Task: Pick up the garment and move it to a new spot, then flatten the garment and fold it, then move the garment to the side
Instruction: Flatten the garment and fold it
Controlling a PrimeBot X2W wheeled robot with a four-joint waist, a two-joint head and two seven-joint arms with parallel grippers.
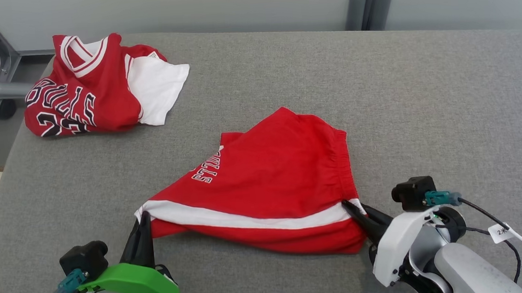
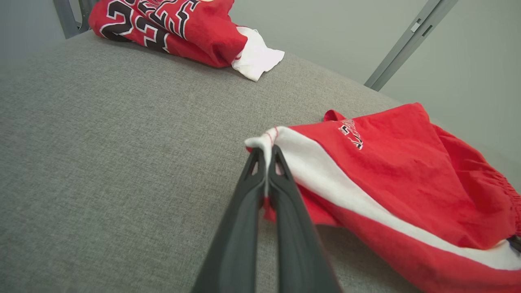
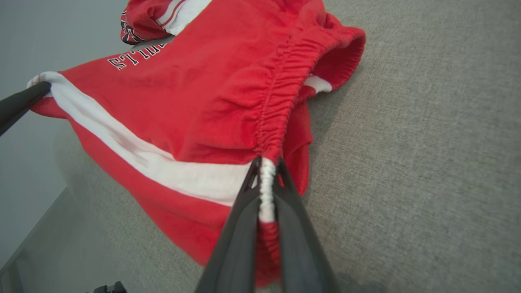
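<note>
left claw (image 1: 144, 217): we see it pinching the striped hem corner of the shorts (image 1: 273, 178);
right claw (image 1: 348, 204): pinching their waistband end

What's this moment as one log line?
left end effector: shut on red white-striped fabric shorts | right end effector: shut on shorts | stage: both corners gripped

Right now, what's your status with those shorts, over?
Left fingers shut on red shorts, hem corner. Right fingers shut on waistband end. Shorts stretched between them. Jersey lies apart, not in the way.
</note>
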